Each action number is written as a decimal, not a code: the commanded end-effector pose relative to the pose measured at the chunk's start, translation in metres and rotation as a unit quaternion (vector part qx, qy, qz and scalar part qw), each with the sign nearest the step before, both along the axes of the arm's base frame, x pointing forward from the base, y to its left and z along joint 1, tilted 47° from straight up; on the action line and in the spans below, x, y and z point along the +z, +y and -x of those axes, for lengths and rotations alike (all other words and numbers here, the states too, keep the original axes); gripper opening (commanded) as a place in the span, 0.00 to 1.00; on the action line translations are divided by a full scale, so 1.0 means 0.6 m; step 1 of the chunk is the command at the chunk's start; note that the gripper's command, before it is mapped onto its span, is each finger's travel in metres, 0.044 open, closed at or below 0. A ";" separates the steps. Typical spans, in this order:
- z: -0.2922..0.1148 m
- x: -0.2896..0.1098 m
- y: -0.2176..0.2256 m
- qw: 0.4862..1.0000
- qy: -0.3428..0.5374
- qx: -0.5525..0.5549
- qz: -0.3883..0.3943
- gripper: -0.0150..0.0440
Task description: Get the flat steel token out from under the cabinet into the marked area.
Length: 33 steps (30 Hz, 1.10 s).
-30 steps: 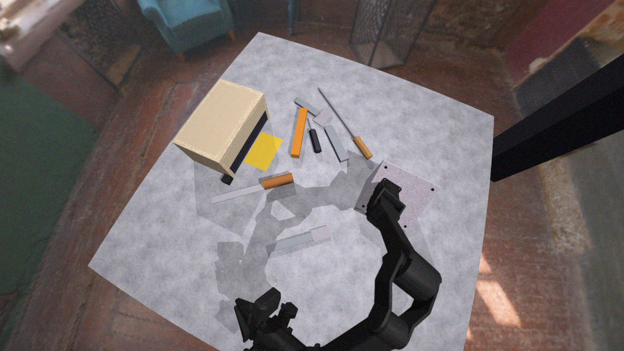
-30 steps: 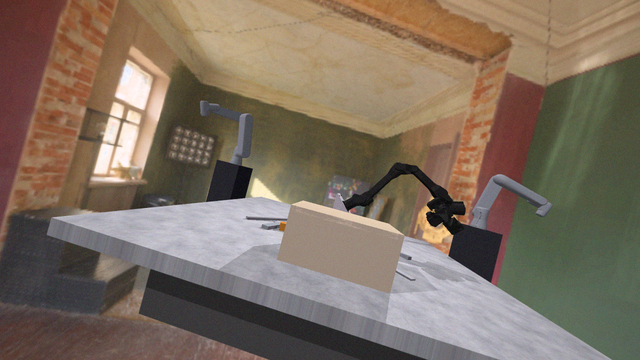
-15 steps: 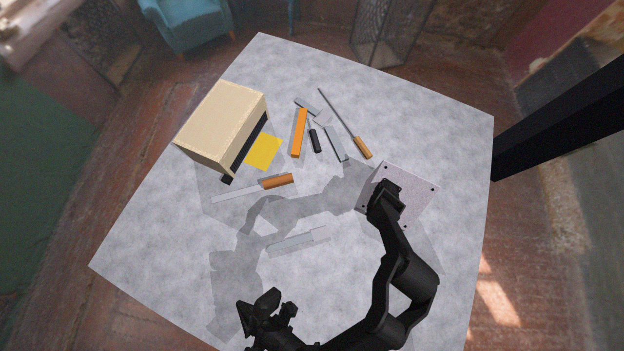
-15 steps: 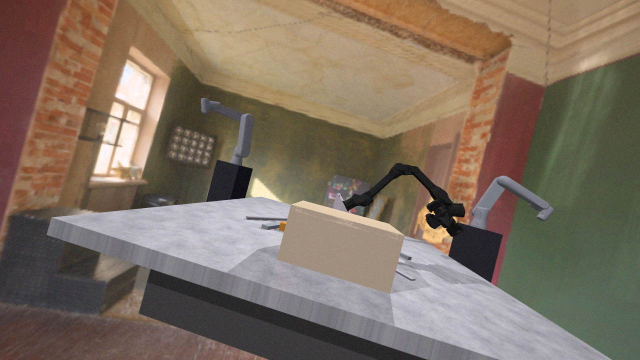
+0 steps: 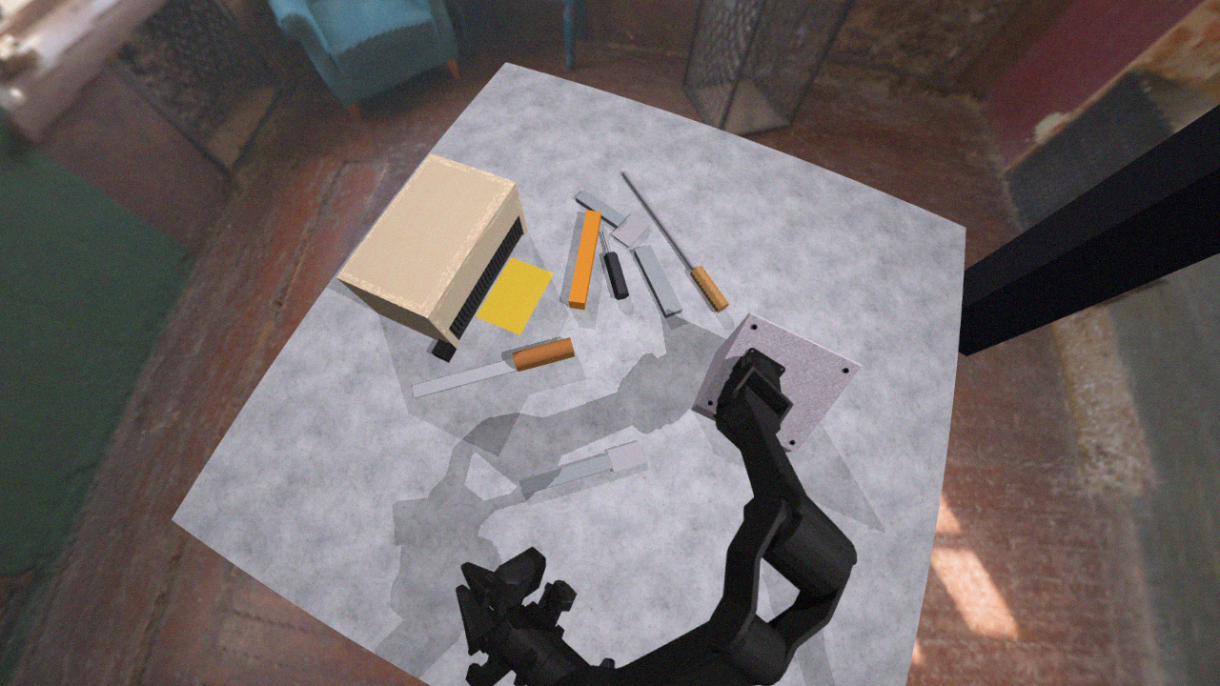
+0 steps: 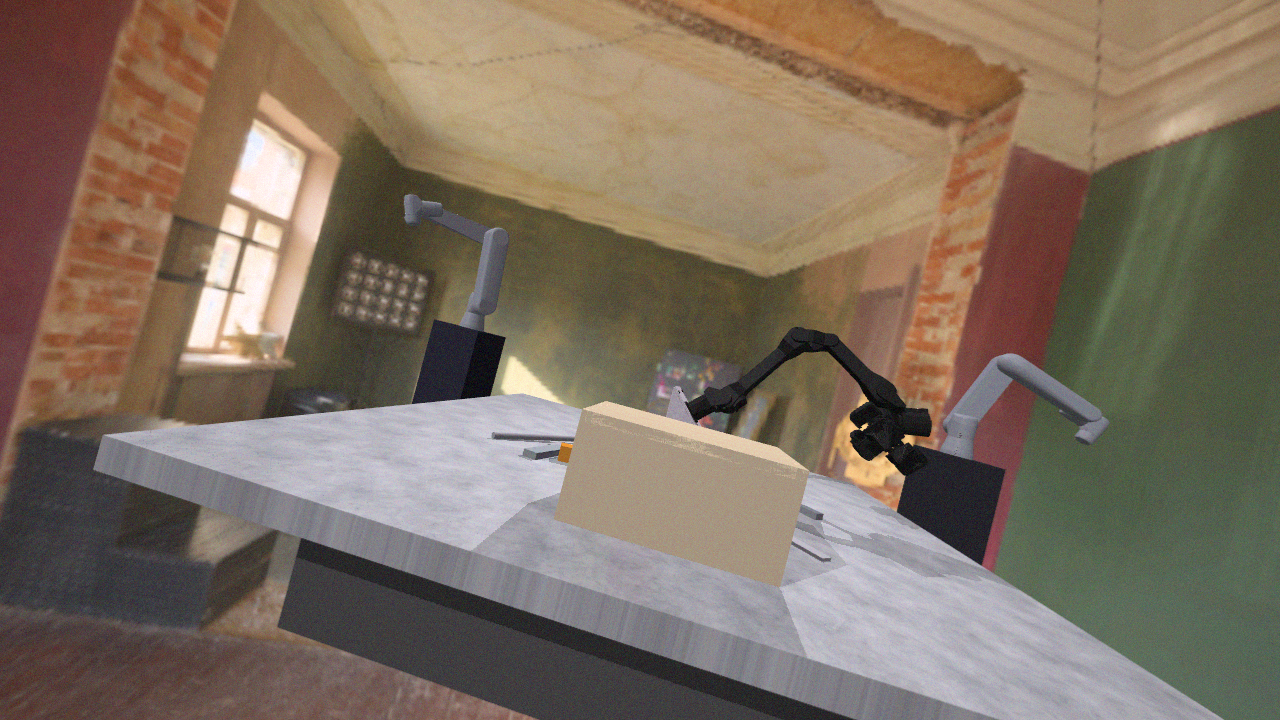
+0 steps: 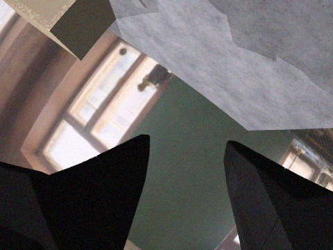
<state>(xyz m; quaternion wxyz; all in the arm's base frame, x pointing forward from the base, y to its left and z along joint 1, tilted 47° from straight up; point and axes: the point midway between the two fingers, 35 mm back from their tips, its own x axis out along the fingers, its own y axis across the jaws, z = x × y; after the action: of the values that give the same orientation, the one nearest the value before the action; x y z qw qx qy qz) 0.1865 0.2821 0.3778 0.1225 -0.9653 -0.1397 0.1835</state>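
Note:
The beige cabinet (image 5: 431,243) (image 6: 680,501) (image 7: 46,5) stands at the table's left, with dark vent slots (image 5: 486,277) along its bottom front. The yellow marked area (image 5: 514,295) lies right in front of it. I cannot see the steel token in any view. My gripper (image 5: 498,579) (image 6: 886,438) (image 7: 188,147) hangs in the air over the table's near edge, far from the cabinet. Its fingers stand partly apart with nothing between them. A flat blade with an orange handle (image 5: 495,367) lies near the cabinet's corner foot (image 5: 443,350).
An orange bar (image 5: 584,258), a black-handled screwdriver (image 5: 614,271), a grey bar (image 5: 658,279), a thin rod with a wooden handle (image 5: 674,243) and small grey pieces (image 5: 600,207) lie right of the marked area. A grey paddle (image 5: 584,466) lies mid-table. The arm's base plate (image 5: 802,375) is at the right.

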 end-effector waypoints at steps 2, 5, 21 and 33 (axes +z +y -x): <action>-0.024 -0.042 0.010 0.999 0.039 -0.010 0.002 0.71; -0.039 -0.061 0.011 0.998 0.061 -0.018 -0.004 0.71; -0.113 -0.170 -0.003 0.976 0.197 -0.079 -0.047 0.71; -0.160 -0.250 -0.033 0.937 0.304 -0.145 -0.095 0.71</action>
<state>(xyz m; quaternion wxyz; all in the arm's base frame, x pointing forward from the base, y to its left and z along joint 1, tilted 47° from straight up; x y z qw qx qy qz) 0.2768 0.2672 0.2464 0.2656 -0.8726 0.0052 0.4098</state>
